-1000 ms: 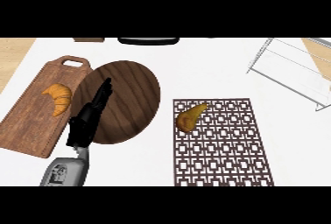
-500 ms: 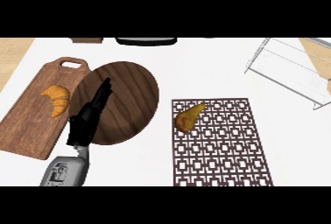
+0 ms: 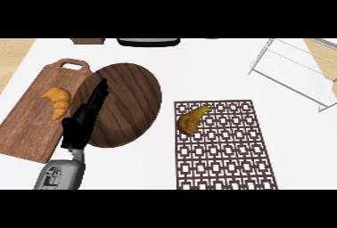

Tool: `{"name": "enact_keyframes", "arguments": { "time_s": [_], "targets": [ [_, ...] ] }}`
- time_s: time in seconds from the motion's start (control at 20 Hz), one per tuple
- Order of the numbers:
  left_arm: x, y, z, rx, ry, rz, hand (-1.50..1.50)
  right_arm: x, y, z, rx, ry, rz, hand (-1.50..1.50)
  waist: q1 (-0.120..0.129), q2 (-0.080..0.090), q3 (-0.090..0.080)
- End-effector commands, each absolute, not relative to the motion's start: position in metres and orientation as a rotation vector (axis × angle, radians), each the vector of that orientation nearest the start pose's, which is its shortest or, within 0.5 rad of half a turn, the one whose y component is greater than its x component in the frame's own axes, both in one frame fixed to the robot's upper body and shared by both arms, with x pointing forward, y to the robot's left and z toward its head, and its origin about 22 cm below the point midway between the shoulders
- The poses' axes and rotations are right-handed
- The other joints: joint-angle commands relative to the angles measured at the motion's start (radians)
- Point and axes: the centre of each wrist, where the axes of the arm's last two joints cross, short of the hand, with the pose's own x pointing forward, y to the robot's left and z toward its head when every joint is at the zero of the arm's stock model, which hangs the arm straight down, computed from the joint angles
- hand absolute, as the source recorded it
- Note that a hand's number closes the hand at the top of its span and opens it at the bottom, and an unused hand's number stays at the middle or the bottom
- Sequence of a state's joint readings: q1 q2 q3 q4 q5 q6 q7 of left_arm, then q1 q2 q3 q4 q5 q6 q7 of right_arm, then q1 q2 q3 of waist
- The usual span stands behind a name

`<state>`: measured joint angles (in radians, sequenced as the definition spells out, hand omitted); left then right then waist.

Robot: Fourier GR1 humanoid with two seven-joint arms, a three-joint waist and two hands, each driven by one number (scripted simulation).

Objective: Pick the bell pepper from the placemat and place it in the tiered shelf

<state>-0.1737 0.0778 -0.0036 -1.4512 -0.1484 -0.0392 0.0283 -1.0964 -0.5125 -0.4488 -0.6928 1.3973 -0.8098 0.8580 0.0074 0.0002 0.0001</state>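
An orange-yellow bell pepper (image 3: 191, 119) lies at the upper left corner of the brown lattice placemat (image 3: 227, 151). The white wire tiered shelf (image 3: 302, 73) stands at the upper right, partly cut off by the view's edge. My left hand (image 3: 84, 120) is over the left part of a dark round wooden plate (image 3: 128, 104), fingers straight and pointing up the counter, holding nothing. It is well to the left of the pepper. My right hand does not show.
A wooden cutting board (image 3: 36, 116) at the left carries a croissant (image 3: 58, 101). A dark object (image 3: 149, 42) and a small brown one (image 3: 88, 40) sit at the counter's far edge. White counter separates the placemat from the shelf.
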Motion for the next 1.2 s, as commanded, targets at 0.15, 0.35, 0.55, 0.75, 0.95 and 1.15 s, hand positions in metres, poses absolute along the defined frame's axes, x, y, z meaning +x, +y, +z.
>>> {"name": "enact_keyframes", "arguments": {
  "time_s": [0.15, 0.35, 0.55, 0.75, 0.95, 1.15],
  "targets": [
    [0.271, 0.218, 0.024, 0.094, -1.582, -0.263, 0.0, 0.433, -0.339, 0.255, -1.71, -1.277, -0.625, -1.5, 0.0, -0.002, 0.0],
    [0.287, 0.213, 0.019, 0.115, -1.579, -0.244, 0.0, 0.42, -0.344, 0.304, -1.654, -1.406, -0.844, -1.5, -0.012, -0.001, 0.0],
    [0.279, 0.217, 0.008, 0.144, -1.57, -0.257, 0.0, 0.397, -0.35, 0.319, -1.668, -1.456, -0.999, -1.5, -0.032, -0.009, -0.001],
    [0.272, 0.232, 0.013, 0.144, -1.566, -0.236, 0.0, 0.36, -0.373, 0.333, -1.64, -1.362, -1.099, -1.5, -0.044, -0.017, -0.001],
    [0.28, 0.252, 0.014, 0.165, -1.549, -0.206, 0.0, 0.326, -0.385, 0.338, -1.565, -1.218, -1.09, -1.5, -0.072, -0.023, -0.002],
    [0.265, 0.249, 0.007, 0.166, -1.532, -0.193, 0.0, 0.288, -0.384, 0.329, -1.557, -1.145, -1.027, -1.5, -0.085, -0.031, -0.001]
  ]
}}
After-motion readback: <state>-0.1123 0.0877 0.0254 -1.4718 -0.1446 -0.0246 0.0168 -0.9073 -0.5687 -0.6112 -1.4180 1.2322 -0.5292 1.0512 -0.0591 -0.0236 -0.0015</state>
